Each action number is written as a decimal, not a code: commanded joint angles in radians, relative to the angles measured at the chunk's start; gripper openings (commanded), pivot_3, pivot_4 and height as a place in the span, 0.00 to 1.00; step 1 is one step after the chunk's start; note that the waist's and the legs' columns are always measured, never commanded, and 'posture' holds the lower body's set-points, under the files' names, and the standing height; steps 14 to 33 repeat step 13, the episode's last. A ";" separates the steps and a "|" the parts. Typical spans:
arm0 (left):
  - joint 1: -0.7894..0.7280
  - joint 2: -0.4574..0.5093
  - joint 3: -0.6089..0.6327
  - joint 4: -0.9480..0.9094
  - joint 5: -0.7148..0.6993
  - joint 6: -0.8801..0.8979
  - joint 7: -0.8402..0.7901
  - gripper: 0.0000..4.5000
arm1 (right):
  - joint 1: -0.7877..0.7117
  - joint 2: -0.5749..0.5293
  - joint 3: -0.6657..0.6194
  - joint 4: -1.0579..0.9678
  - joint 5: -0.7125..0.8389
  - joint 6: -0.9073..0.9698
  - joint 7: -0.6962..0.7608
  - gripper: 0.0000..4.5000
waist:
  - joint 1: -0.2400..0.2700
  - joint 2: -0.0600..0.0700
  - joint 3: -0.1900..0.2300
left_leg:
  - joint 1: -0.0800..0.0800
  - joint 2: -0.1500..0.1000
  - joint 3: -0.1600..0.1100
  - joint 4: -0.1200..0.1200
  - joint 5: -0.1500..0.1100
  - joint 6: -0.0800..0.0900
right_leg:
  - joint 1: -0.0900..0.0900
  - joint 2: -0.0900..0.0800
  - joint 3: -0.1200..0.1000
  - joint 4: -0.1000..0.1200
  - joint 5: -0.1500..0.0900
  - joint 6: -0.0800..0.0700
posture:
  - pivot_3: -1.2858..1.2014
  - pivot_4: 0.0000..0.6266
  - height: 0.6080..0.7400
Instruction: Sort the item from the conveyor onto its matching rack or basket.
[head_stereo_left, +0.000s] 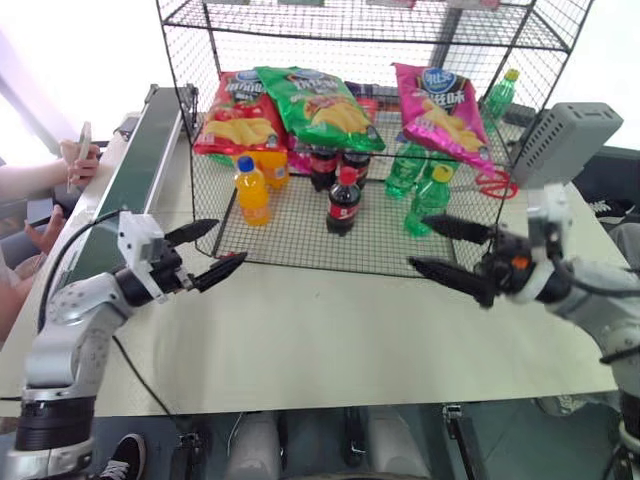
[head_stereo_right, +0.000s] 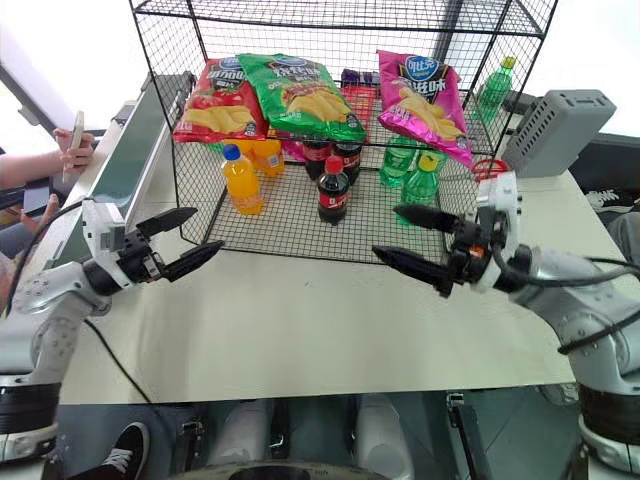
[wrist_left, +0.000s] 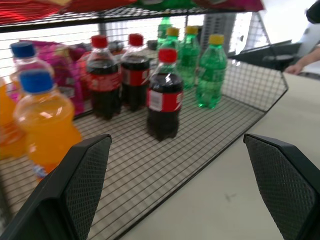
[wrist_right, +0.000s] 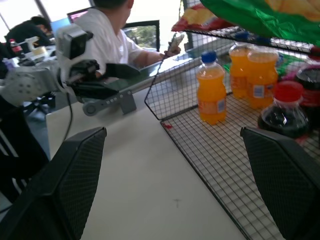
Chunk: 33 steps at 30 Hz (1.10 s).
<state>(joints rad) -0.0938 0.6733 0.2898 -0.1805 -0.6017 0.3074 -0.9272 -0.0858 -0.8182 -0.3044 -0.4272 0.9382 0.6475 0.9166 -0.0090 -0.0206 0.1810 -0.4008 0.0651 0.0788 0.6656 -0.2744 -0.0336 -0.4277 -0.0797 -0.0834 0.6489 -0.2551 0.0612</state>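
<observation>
The conveyor (head_stereo_left: 140, 150) runs along the counter's (head_stereo_left: 330, 330) left edge, a person's hand (head_stereo_left: 75, 160) just beside it. Open counter lies between the rack's (head_stereo_left: 300, 235) front edge and the near edge. The left gripper (head_stereo_left: 215, 250) hangs level over this strip, fingers released and holding nothing. On the rack's raised shelf lie three chip bags: a red bag (head_stereo_left: 235, 115), a green bag (head_stereo_left: 320, 105) and the pink item (head_stereo_left: 445, 115) at the right. Below stand three orange bottles (head_stereo_left: 252, 190), three cola bottles (head_stereo_left: 343, 200) and three green bottles (head_stereo_left: 430, 195). The right gripper (head_stereo_left: 435, 248) points left near the rack's right front corner, fingers released.
</observation>
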 joint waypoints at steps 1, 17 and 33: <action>0.036 0.040 0.099 -0.055 -0.067 0.029 -0.018 1.00 | 0.041 -0.021 -0.060 0.002 -0.039 -0.056 0.055 0.99 | -0.001 0.000 0.000 | 0.000 0.000 0.000 0.000 0.000 0.000 | 0.000 0.000 0.000 0.000 0.000 0.000 | 0.52 0.24 1.00; 0.179 0.096 0.182 -0.066 0.014 0.031 0.047 1.00 | 0.094 -0.036 -0.055 0.148 -0.205 -0.195 0.180 0.99 | 0.001 0.000 0.000 | 0.000 0.000 0.000 0.000 0.000 0.000 | 0.000 0.001 0.000 0.000 0.000 0.000 | 0.52 0.24 1.00; 0.179 0.096 0.182 -0.066 0.014 0.031 0.047 1.00 | 0.094 -0.036 -0.055 0.148 -0.205 -0.195 0.180 0.99 | 0.001 0.000 0.000 | 0.000 0.000 0.000 0.000 0.000 0.000 | 0.000 0.001 0.000 0.000 0.000 0.000 | 0.52 0.24 1.00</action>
